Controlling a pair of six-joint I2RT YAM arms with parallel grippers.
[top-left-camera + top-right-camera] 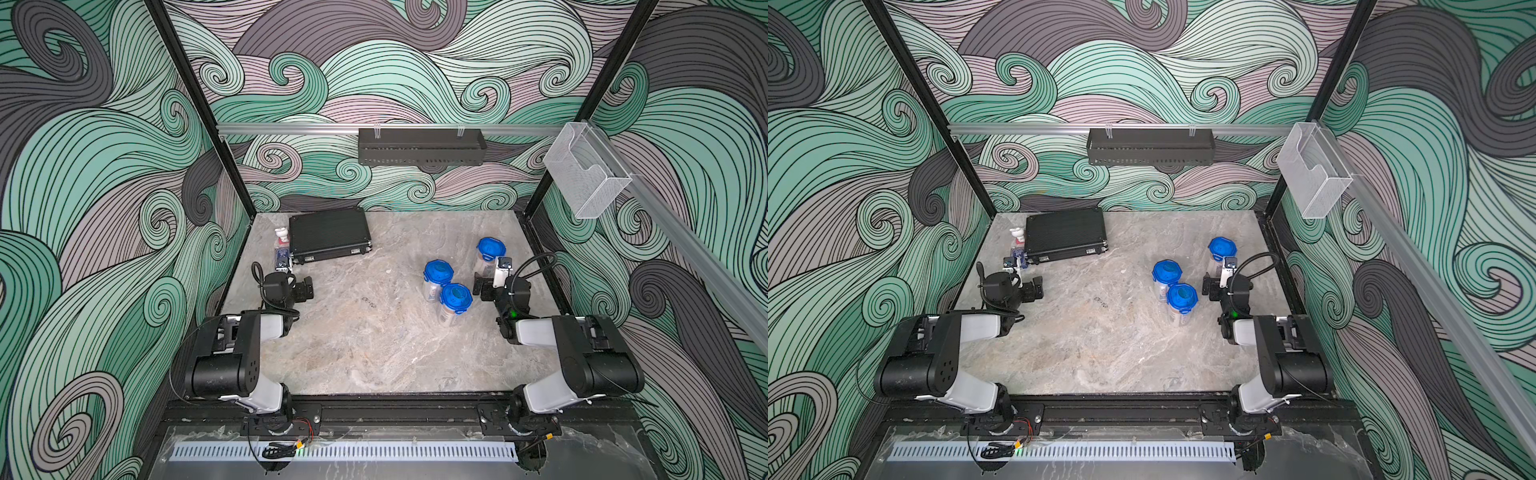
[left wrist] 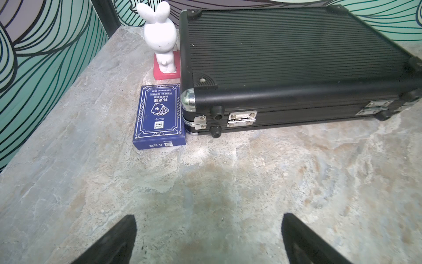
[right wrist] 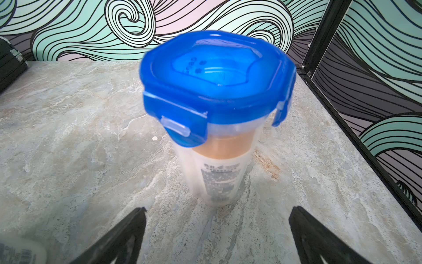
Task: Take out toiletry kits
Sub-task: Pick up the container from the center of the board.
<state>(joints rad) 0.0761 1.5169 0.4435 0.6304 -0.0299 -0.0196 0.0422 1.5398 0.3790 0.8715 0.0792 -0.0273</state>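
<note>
Three clear jars with blue clip lids stand on the right of the marble table: one at the back (image 1: 490,251) (image 1: 1222,249) and two touching ones nearer the middle (image 1: 437,276) (image 1: 456,301). The toiletry kits are inside them. In the right wrist view, a white bottle with an orange cap (image 3: 222,169) shows through the back jar's wall under its lid (image 3: 214,75). My right gripper (image 1: 488,277) (image 3: 217,219) stands open just in front of that jar, not touching it. My left gripper (image 1: 297,279) (image 2: 209,226) is open over bare table at the left.
A shut black ribbed case (image 1: 330,235) (image 2: 296,57) lies at the back left. Beside it are a white rabbit figurine (image 2: 161,38) and a blue card box (image 2: 158,116). A black shelf (image 1: 422,147) and a clear holder (image 1: 584,170) hang on the rails.
</note>
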